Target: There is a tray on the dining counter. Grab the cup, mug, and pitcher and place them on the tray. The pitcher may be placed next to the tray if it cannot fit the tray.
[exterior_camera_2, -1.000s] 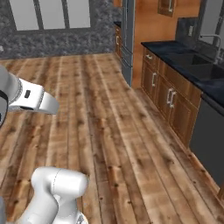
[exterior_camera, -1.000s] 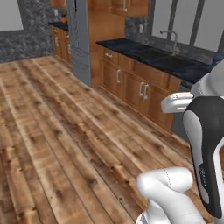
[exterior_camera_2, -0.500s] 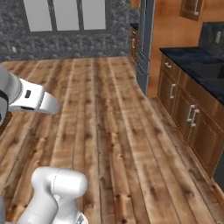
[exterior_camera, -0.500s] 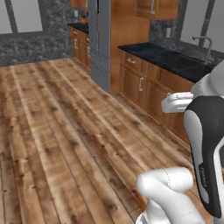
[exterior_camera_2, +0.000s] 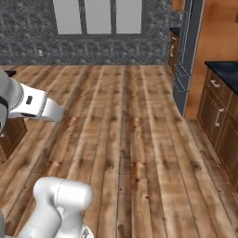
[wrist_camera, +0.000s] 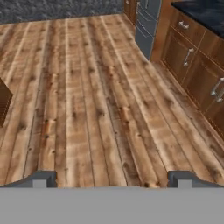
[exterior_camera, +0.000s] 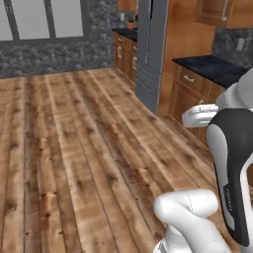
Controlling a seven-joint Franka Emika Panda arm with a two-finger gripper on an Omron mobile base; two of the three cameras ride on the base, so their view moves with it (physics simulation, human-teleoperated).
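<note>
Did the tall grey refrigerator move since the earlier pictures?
No. The tall grey refrigerator keeps its place against the black-topped wooden cabinets; the whole left base view slid rightward, so the base turned.

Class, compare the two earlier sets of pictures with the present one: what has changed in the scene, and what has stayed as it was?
The base has turned left, so the whole picture shifted: the black counter and wooden cabinets slid toward the right edge, the sink went out of frame, and the grey fridge and stone wall with windows came into the middle. Nothing was taken hold of or let go. The gripper stays open and empty over the plank floor.
</note>
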